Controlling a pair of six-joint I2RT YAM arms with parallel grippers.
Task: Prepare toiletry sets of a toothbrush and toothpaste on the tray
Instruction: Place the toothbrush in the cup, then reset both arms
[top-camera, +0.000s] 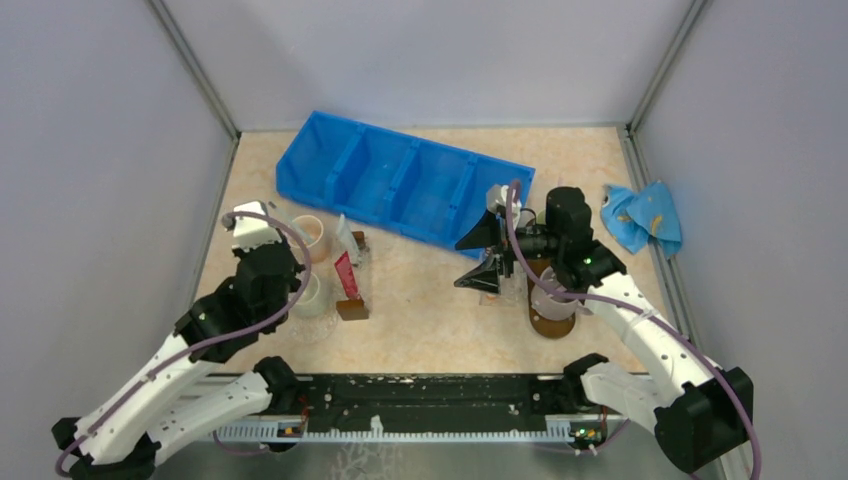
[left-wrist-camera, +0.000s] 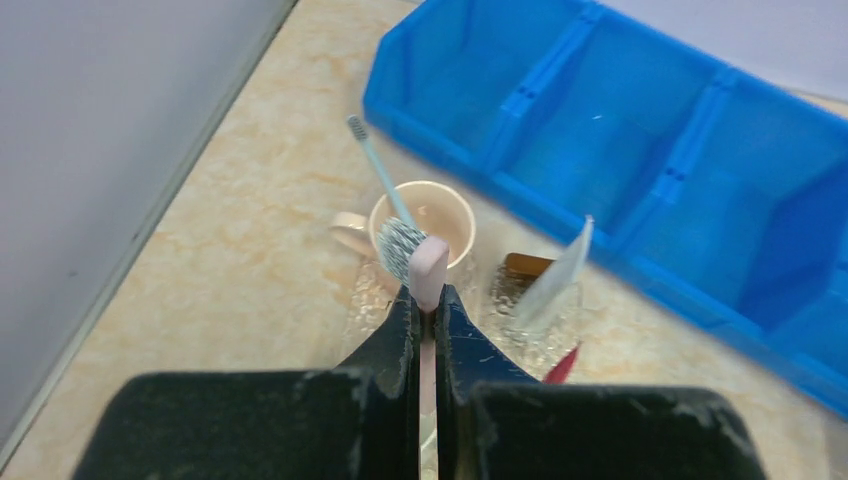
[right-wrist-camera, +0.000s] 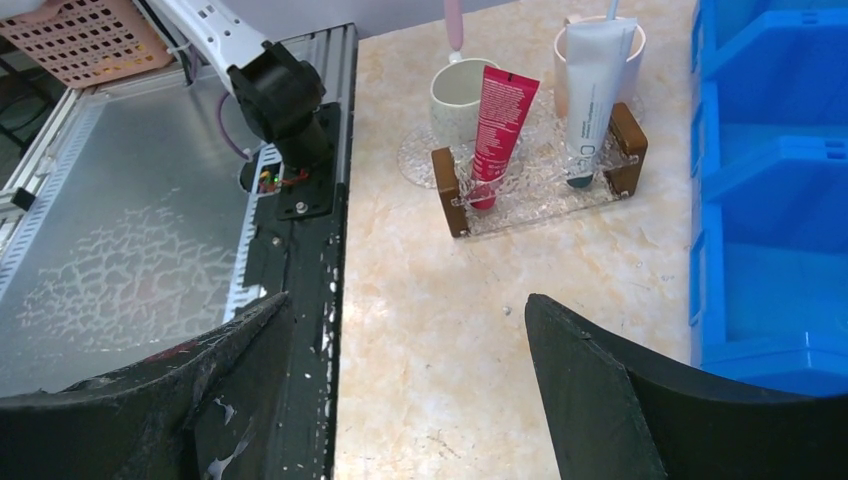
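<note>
Toothbrush (left-wrist-camera: 430, 265), pink, is clamped between the closed fingers of the left gripper (left-wrist-camera: 427, 300), bristle head up past the fingertips. In the right wrist view we see its lower end at the mouth of the white cup (right-wrist-camera: 458, 95); we cannot tell whether they touch. Left arm sits at 9 o'clock on the table. Peach mug (left-wrist-camera: 425, 215) is just beyond the gripper with a blue toothbrush (left-wrist-camera: 375, 165) leaning in it. Clear rack (right-wrist-camera: 540, 200) with brown end blocks is just beside the cups at 9 o'clock; red tube (right-wrist-camera: 497, 125) and white tube (right-wrist-camera: 592, 85) stand in it, caps down. Right gripper (right-wrist-camera: 407, 310) hangs near table centre, fingers spread wide, holding nothing, pointing toward the rack. Tray (top-camera: 548, 326) lies at 4 o'clock, mostly hidden under the right arm; a pale cup (top-camera: 548, 298) appears to stand on it, and we see no brush or tube on the part that shows. Blue bin (top-camera: 400, 180) is at 12 o'clock, blue cloth (top-camera: 642, 215) at 2 o'clock.
</note>
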